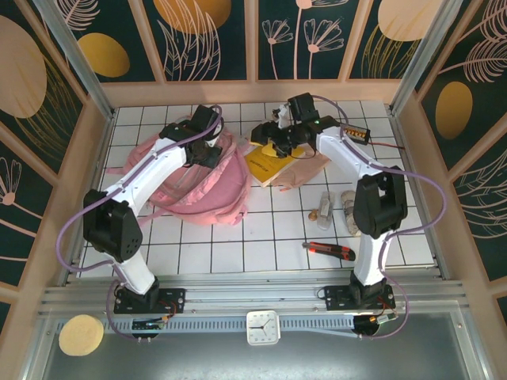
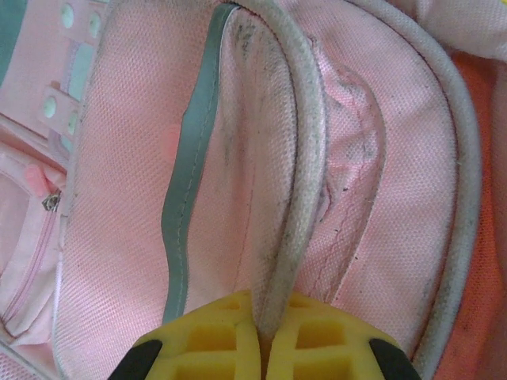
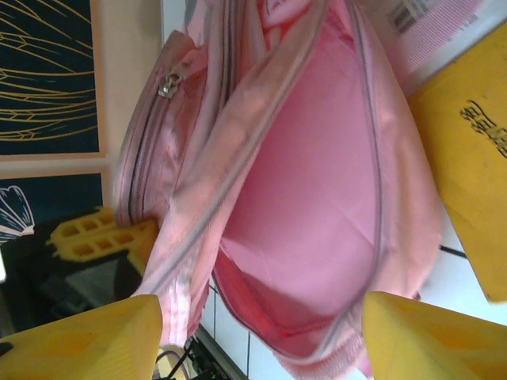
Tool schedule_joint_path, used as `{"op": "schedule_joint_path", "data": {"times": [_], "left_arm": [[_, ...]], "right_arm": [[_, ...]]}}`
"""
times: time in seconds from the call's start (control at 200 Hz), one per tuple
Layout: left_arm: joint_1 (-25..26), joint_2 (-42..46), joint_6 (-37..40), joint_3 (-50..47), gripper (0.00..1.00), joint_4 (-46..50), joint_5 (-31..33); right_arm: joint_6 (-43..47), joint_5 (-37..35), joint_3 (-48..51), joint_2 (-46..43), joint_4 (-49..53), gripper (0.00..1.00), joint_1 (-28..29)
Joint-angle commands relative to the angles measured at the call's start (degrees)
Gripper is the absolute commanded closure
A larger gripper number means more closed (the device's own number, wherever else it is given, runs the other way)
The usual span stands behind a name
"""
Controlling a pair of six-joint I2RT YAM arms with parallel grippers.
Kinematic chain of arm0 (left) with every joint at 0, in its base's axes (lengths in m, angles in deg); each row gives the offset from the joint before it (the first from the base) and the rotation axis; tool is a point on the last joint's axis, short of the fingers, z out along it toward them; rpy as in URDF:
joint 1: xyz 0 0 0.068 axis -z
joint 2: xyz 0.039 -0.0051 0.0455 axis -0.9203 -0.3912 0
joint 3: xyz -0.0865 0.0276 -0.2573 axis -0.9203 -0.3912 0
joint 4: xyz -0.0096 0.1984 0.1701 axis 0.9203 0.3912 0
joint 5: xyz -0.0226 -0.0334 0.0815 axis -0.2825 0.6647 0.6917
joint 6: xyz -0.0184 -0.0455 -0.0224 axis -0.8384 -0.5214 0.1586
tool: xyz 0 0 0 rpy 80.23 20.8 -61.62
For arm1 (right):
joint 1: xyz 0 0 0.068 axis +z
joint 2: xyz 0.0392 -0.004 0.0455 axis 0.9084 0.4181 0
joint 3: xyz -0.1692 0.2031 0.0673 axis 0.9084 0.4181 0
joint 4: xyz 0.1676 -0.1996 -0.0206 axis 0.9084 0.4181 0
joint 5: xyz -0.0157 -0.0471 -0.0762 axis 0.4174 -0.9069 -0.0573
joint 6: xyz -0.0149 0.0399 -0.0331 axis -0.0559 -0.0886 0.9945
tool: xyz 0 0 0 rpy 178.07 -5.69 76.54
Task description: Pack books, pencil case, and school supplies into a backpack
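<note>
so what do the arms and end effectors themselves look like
The left arm and right arm have white tubular links, black joint housings and a lilac cable looping alongside each. The left end effector and right end effector have chunky yellow fingers; the left's show square hollows.

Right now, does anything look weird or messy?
Yes: the backpack looks grubby. Dark smudges mark its white piping and the pink fabric beside it, just above the left gripper pinching that piping.

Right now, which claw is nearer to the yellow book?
Right. The right claw hovers open just over the yellow book's far edge; the left claw sits off to its left, shut on the backpack's rim.
</note>
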Motion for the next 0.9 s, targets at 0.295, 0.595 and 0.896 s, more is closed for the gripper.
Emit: {"op": "schedule_joint_path", "data": {"times": [0.295, 0.595, 0.896], "left_arm": [[0.29, 2.64, -0.39, 1.09, 1.00, -0.01, -1.56], [0.31, 2.15, -1.79, 2.33, 1.00, -0.06, 1.64], [0.29, 2.41, -2.63, 3.60, 1.00, -0.13, -0.56]], "right_arm": [[-1.82, 4.06, -21.32, 16.34, 4.87, 0.32, 5.72], [-1.62, 0.95, -20.76, 16.32, 10.50, 0.33, 8.06], [-10.12, -0.67, -8.22, 9.71, -2.55, 0.50, 8.54]]}}
